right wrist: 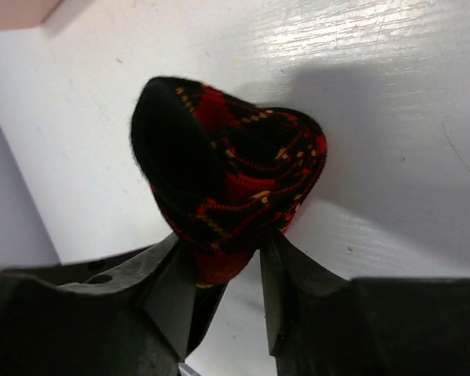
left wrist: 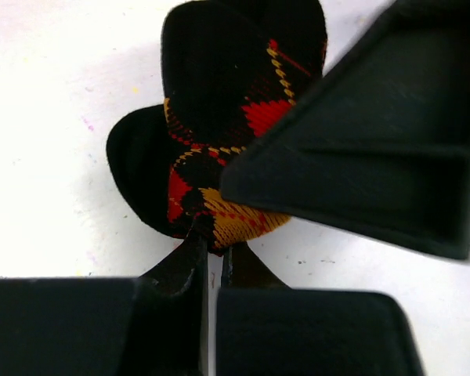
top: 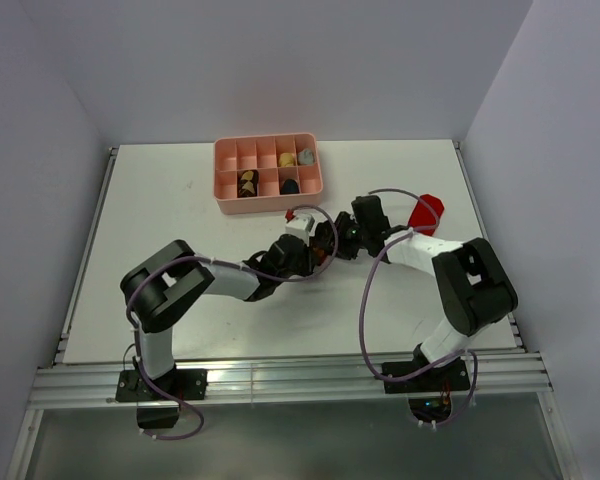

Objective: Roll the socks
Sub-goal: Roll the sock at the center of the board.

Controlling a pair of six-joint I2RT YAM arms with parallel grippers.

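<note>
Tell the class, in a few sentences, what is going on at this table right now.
The left gripper is shut on the edge of a bundled-up black sock with red-orange diamonds. The right gripper straddles the same bundle, though whether it grips is unclear. A red sock lies off to the right, and the pink tray sits at the back.

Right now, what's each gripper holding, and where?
Left gripper pinches the argyle sock by its edge. Right gripper straddles its bunched end; grip unclear.
</note>
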